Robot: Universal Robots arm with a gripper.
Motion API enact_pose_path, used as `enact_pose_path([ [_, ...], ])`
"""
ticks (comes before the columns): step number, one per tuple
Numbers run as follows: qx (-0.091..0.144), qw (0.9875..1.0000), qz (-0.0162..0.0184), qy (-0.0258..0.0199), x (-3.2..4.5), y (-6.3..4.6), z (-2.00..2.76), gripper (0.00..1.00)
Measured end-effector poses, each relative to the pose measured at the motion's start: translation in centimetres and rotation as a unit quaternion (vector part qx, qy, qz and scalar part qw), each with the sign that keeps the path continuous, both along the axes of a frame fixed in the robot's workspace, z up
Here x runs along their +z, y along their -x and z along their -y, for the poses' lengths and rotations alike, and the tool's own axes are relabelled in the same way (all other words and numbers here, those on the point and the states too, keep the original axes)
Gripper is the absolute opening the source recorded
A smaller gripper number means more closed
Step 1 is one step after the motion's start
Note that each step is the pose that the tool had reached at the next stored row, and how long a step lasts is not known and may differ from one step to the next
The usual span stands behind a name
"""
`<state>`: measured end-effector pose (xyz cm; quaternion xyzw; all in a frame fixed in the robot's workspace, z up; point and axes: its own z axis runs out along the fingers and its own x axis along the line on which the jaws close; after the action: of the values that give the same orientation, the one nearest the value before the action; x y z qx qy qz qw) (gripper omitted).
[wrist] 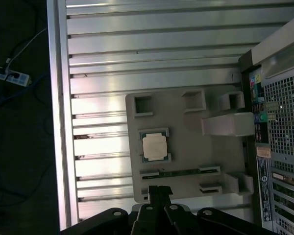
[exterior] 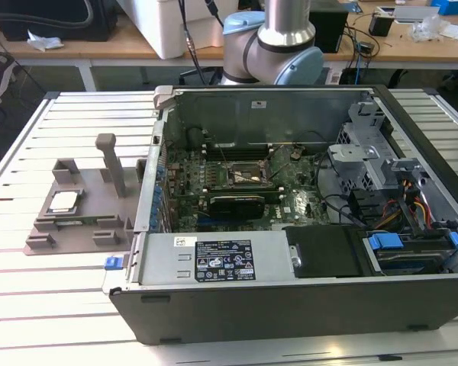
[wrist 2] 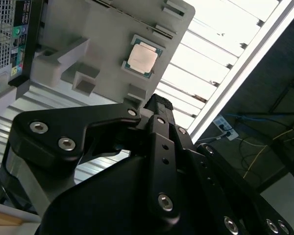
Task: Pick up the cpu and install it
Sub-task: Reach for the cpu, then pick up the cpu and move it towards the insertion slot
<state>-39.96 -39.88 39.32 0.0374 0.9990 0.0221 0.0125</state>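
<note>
- The slatted metal worktop (exterior: 30, 305) carries everything; bare slats lie open in front of the fixture and on its side towards the exterior view's left.
- The open computer case (exterior: 290, 305) lies on its side, its rear wall just beside the fixture block. Its motherboard socket (exterior: 248, 175) lies uncovered, with free room above it.
- The grey fixture block (exterior: 57, 171) sits on the exterior view's left, near the worktop's edge. Its upright post (exterior: 111, 160) stands between the chip seat and the case.
- The end effector (wrist: 159, 188) is above the fixture's edge, fingers pressed together and pinching nothing, apart from the chip.
- The cpu (wrist: 154, 146) lies flat in its seat on the fixture, corner brackets around it, top uncovered.
</note>
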Motion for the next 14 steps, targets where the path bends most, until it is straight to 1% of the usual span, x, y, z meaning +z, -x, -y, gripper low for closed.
enact_pose_path([
  [2, 0.0, 1.0, 0.0, 0.0, 0.0, 0.29, 0.0, 0.11],
  [14, 0.0, 1.0, 0.0, 0.0, 0.0, 0.37, 0.0, 0.11],
])
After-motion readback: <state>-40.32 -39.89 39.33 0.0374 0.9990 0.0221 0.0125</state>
